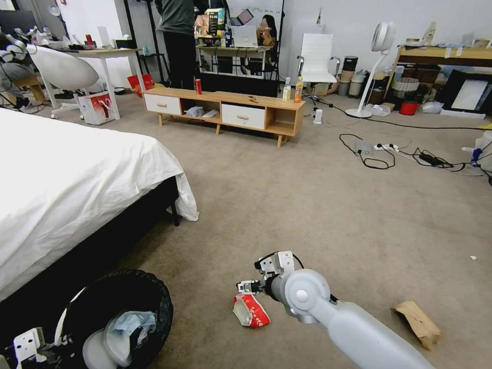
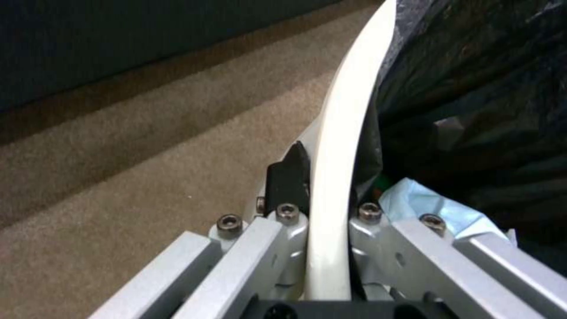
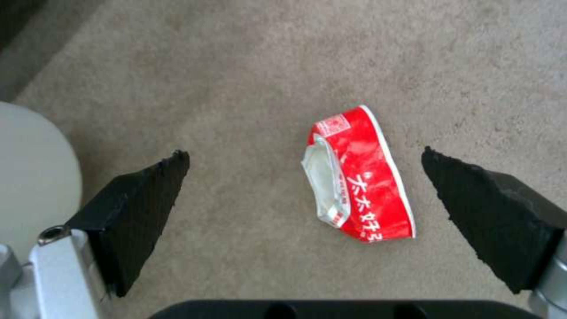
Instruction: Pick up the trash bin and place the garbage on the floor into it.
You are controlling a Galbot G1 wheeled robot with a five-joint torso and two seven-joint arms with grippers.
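You can see the right gripper point(image 3: 304, 161) hanging over the floor point(image 1: 318, 205) with its black fingers point(image 3: 141, 208) spread wide. The red-white snack packet point(image 3: 357, 177) lies flat on the carpet between them, nearer one finger than the other and touching neither. Low on your left, the left gripper point(image 2: 328, 217) is clenched on the white rim of the trash bin point(image 2: 343, 133), one finger outside, the other against the black bag. A light blue mask point(image 1: 125, 330) sits inside the bin. A brown paper bag point(image 1: 417, 323) lies on the carpet to the right of the right arm.
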